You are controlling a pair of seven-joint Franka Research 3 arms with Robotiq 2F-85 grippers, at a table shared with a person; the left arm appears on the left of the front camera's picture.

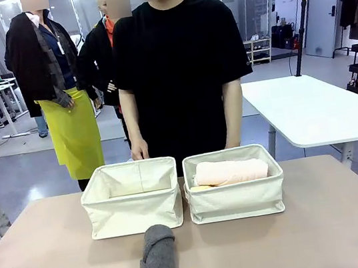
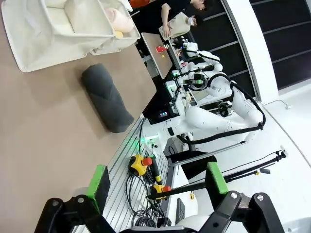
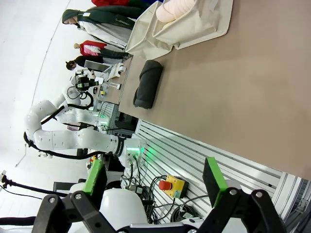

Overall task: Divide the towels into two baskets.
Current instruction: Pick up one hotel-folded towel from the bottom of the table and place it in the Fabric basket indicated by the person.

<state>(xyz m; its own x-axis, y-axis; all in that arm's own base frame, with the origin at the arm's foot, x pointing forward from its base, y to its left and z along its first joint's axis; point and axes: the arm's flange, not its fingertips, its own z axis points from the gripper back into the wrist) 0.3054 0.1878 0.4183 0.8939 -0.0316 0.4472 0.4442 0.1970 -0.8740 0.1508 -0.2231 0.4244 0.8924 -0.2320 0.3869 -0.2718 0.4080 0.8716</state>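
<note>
Left gripper (image 2: 158,187): fingers wide, empty | right gripper (image 3: 155,180): fingers wide, empty | grey towel (image 1: 156,261): on tabletop (image 1: 327,226) before baskets | pink towel (image 1: 230,171): in right basket (image 1: 237,199) | left basket (image 1: 135,211): beside it.

front: faces person across table (image 1: 355,229) | wrists: high, sideways, off table edge | shared: grey towel (image 1: 156,262), 2 baskets (image 1: 132,196)

Both tools, the left tool (image 2: 155,187) and the right tool (image 3: 154,177), hang empty with jaws spread wide.
</note>
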